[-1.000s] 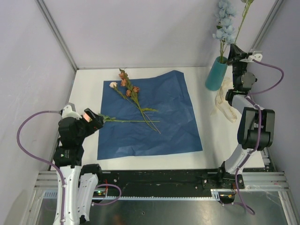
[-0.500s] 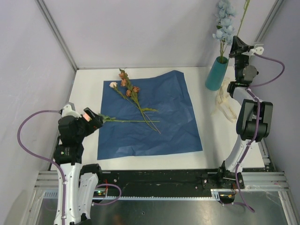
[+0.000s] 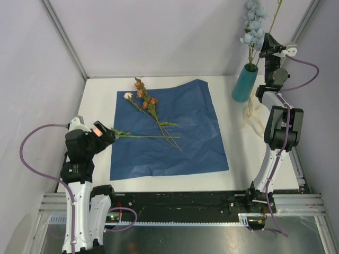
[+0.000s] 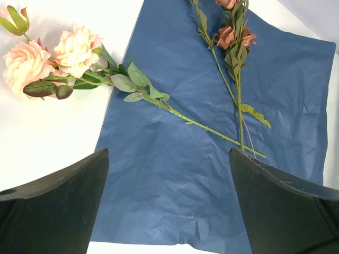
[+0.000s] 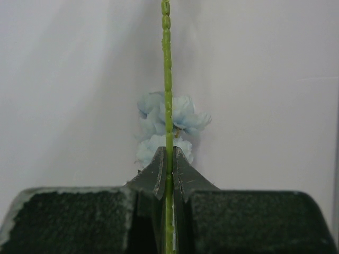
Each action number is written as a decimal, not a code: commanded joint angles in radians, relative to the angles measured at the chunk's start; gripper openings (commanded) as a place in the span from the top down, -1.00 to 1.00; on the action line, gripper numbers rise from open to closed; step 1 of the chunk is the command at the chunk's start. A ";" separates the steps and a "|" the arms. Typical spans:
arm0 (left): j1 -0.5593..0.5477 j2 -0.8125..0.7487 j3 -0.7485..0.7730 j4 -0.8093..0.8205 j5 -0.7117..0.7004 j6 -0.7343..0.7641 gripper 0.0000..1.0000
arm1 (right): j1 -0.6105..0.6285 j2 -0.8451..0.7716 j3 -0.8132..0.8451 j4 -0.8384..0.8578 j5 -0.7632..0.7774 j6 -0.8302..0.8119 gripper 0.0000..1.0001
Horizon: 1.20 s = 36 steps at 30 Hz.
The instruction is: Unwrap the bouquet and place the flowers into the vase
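Vase (image 3: 244, 83) stands at the far-right corner of the counter (image 3: 100, 95); right jaws clench a green stem (image 5: 167, 79), left jaws gape at the blue paper (image 4: 212, 159) edge.

Top: high above near edge, whole table (image 3: 100, 92). Left wrist: close above blue paper (image 4: 175, 174), shared. Right wrist: faces wall (image 5: 63, 79).

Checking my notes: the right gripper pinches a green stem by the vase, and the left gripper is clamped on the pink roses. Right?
No. The left gripper is open and empty; the pink roses lie on the table ahead of it, as the left wrist view shows. The rest holds.
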 commanded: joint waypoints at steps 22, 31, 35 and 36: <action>0.014 -0.005 0.040 0.015 0.032 -0.005 -0.99 | 0.015 -0.145 -0.311 0.187 0.096 -0.042 0.16; 0.014 -0.037 0.036 0.017 0.024 -0.008 -0.99 | 0.038 -0.372 -0.463 0.013 0.120 0.002 0.10; 0.014 -0.040 0.035 0.016 0.029 -0.009 -0.99 | 0.078 -0.521 -0.474 -0.325 0.155 0.088 0.13; 0.014 -0.042 0.034 0.016 0.030 -0.009 -0.99 | 0.091 -0.564 -0.474 -0.424 0.159 0.106 0.13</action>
